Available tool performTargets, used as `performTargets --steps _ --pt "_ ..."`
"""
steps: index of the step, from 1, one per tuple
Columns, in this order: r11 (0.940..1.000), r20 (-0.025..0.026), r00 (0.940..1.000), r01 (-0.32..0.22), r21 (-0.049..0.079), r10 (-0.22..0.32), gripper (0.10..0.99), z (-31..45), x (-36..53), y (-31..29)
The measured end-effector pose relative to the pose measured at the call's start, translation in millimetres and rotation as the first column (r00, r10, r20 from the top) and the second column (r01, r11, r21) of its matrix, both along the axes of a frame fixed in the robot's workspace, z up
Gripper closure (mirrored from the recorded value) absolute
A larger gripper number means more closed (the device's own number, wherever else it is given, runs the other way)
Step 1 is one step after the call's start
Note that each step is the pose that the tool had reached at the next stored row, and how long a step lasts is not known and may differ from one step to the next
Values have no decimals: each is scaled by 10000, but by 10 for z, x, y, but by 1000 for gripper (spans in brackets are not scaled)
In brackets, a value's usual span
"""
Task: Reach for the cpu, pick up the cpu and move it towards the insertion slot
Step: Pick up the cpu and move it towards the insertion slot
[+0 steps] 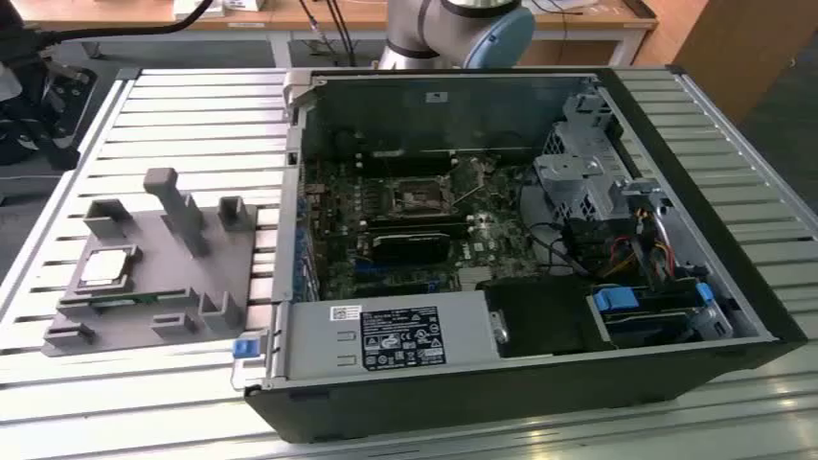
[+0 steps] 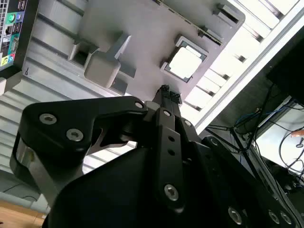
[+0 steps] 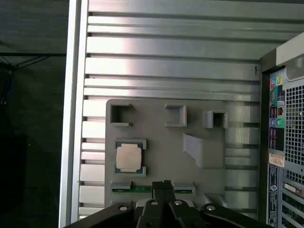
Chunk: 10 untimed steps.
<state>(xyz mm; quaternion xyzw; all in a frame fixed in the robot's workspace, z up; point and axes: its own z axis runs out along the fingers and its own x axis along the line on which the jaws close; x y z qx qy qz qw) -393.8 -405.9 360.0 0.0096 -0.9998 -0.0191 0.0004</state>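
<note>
Black hand (image 3: 164, 184) near silvery square cpu (image 3: 128, 157)

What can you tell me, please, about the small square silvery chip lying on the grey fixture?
The small flat square chip with a pale silvery metal top lies flat, top up, in a square seat on the grey plastic fixture plate, a green edge showing around it. Only the seat touches it: the black claw hangs above the fixture's edge, apart from the chip, jaws shut and empty.
</note>
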Motion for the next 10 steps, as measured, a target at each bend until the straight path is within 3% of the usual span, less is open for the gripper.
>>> performTargets --steps 10 --pt "10000 -2 10000 0 -1 0 980 1 -6 0"
